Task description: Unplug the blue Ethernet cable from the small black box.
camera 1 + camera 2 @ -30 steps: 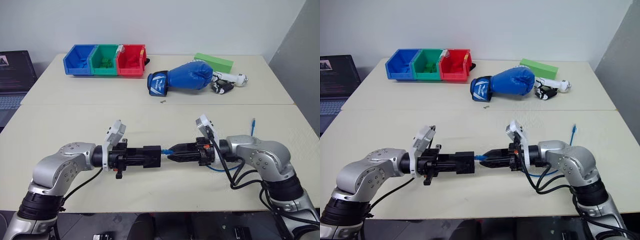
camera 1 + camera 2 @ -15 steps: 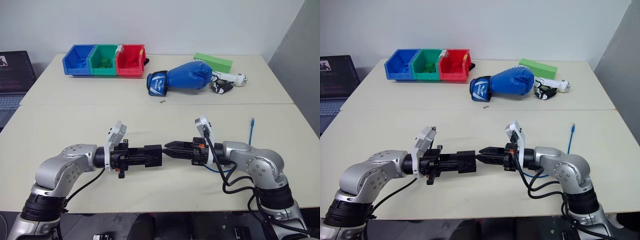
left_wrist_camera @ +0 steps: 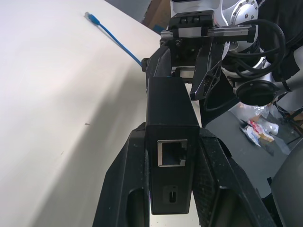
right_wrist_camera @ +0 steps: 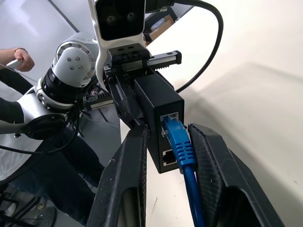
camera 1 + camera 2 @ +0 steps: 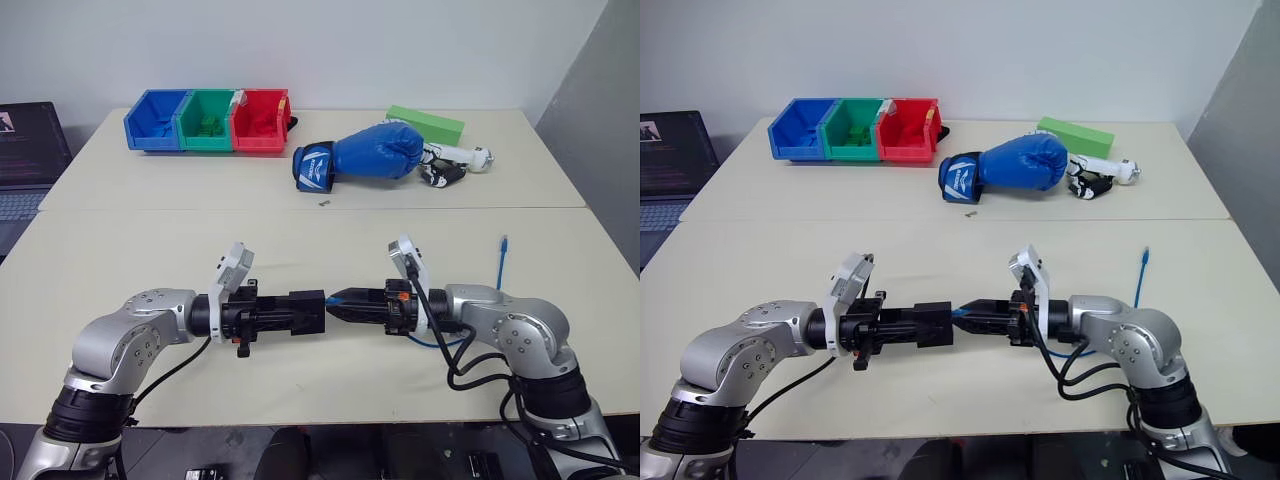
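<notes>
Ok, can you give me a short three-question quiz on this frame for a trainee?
1. True or false: the blue Ethernet cable is already out of the small black box.
2. What holds the small black box?
A. the left gripper, jaws shut on it
B. a person's hand
C. nothing, it lies flat on its own
3. What colour is the middle bin in the row of three?

Key: 1 false, the plug still sits in a port. 2 A. 3 green.

Small black box [image 5: 934, 325] sits between left tool [image 5: 908, 326] and right tool [image 5: 975, 317].
</notes>
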Available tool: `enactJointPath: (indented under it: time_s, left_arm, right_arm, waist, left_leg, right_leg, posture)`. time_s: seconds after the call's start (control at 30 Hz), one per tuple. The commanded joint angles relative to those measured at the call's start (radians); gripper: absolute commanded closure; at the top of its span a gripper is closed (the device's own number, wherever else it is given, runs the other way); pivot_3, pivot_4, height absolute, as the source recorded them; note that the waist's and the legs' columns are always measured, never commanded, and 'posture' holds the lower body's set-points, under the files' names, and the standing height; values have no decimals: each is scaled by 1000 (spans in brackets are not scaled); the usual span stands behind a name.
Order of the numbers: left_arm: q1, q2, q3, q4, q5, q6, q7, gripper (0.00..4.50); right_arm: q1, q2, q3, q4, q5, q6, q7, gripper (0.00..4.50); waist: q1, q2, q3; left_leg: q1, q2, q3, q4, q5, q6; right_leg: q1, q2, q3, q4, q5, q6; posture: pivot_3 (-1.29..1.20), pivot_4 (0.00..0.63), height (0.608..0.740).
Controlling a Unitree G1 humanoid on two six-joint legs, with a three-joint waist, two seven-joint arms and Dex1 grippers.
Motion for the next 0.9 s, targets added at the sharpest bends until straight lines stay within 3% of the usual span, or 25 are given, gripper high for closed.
enactJointPath:
  time_s: [0.03, 0.17, 0.4, 0.73, 0.9]
  left_arm:
    - [-8, -4, 28, -12, -9, -6, 11, 3718]
    - [-3, -4, 24, -13, -4, -12, 8, 3718]
    - [4, 0, 19, -14, 4, -17, 0, 3718]
    - [31, 5, 11, -26, 17, -30, -17, 3718]
    - [50, 41, 62, 15, 24, -41, -23, 3718]
  right_arm:
    - [-8, 6, 13, -28, 21, -8, 19, 3074]
    - [-9, 6, 13, -29, 23, -7, 15, 3074]
    - [-12, 4, 10, -27, 33, -1, 20, 4355]
    - [-13, -2, -5, -23, 79, 54, 32, 4401]
    - [0, -70, -37, 12, 60, 53, 63, 4401]
  waist:
    - [0, 0, 0]
    - [0, 0, 0]
    - [0, 0, 0]
    - [0, 0, 0]
    - [0, 0, 0]
  left_leg:
    - [0, 0, 0, 0, 0, 0]
    - [0, 0, 0, 0, 0, 0]
    - [0, 0, 0, 0, 0, 0]
    - [0, 0, 0, 0, 0, 0]
    - [0, 0, 0, 0, 0, 0]
  right_leg:
    - [0, 0, 0, 0, 0, 0]
    - [0, 0, 0, 0, 0, 0]
    - [0, 0, 0, 0, 0, 0]
    - [0, 0, 0, 0, 0, 0]
    - [0, 0, 0, 0, 0, 0]
  posture:
    - [0, 150, 740]
    - [0, 150, 740]
    - [0, 150, 740]
    - [0, 150, 740]
    - [0, 150, 740]
